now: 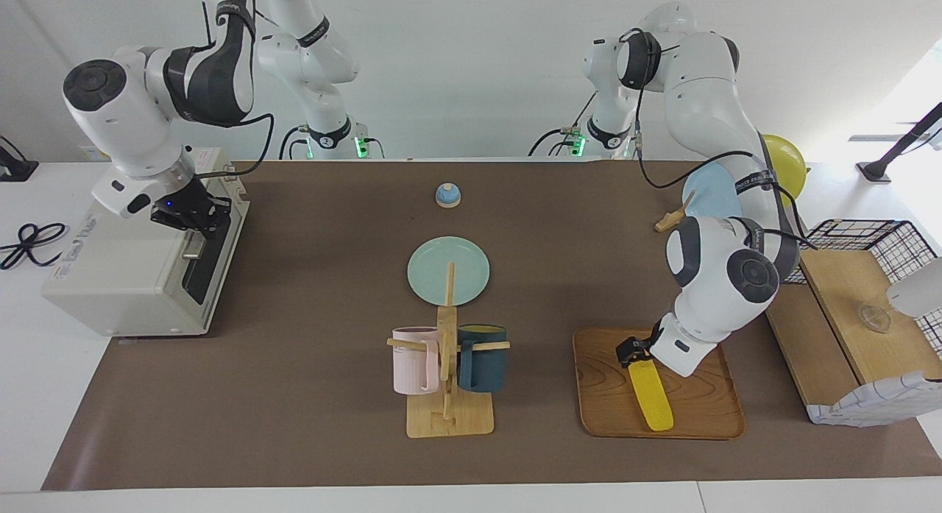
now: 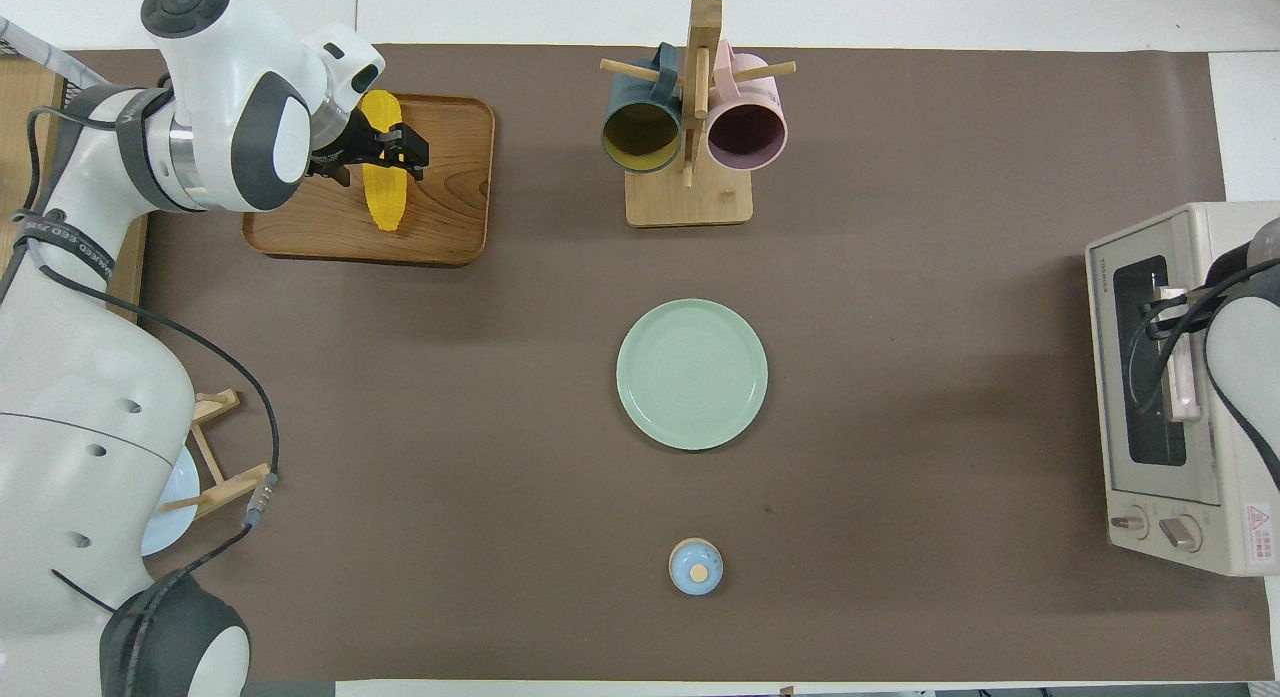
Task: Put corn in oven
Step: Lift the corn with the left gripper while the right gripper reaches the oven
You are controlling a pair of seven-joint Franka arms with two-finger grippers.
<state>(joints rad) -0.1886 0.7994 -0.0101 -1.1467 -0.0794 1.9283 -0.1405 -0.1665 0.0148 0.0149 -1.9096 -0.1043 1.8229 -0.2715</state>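
Yellow against brown wood, the corn lies on the tray, and the left gripper is down at its end nearer the robots, fingers either side of the cob; whether they actually press it is hard to tell. Toward the right arm's end of the table from there stand the mug rack and, nearer the robots, a green plate. The right gripper is at the oven, at its door handle; I cannot tell whether its fingers are closed.
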